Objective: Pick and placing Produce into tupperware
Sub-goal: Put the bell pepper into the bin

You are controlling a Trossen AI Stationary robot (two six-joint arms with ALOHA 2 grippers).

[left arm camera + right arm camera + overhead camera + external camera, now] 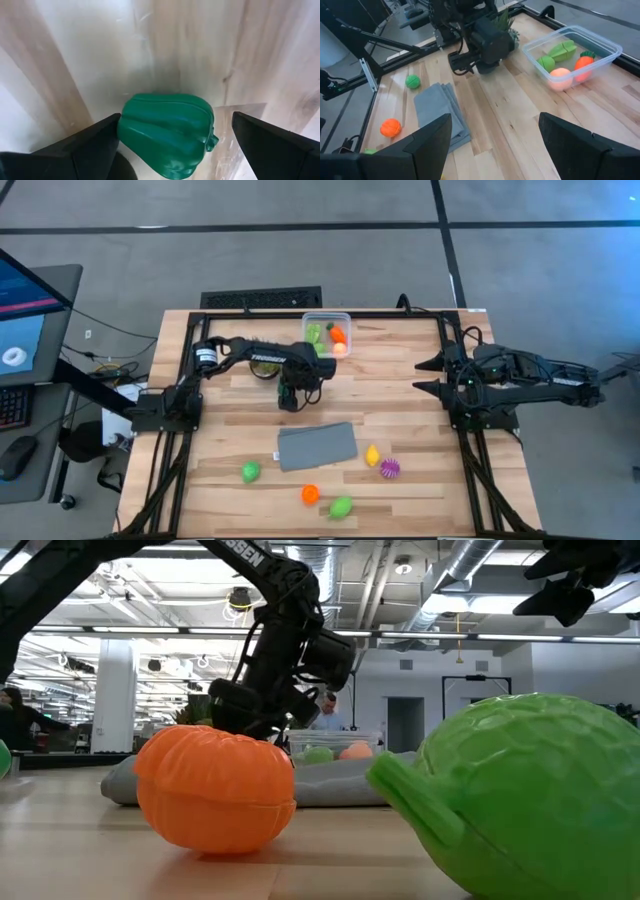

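High view: my left gripper hangs mid-frame, below the tupperware at upper centre; the right gripper waits at right, far off.

Left wrist view: a green bell pepper sits between my spread fingers, nearer one, long axis across the gap.

Low view: contact is hidden, probably none.

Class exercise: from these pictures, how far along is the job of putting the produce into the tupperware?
Done: four pieces lie in the tupperware, among them a carrot and a peach-coloured ball. In hand: the left gripper, open, straddles a dark green pepper on the table. Left: that pepper plus five pieces near the grey cloth. The right gripper waits open at the table's right edge.
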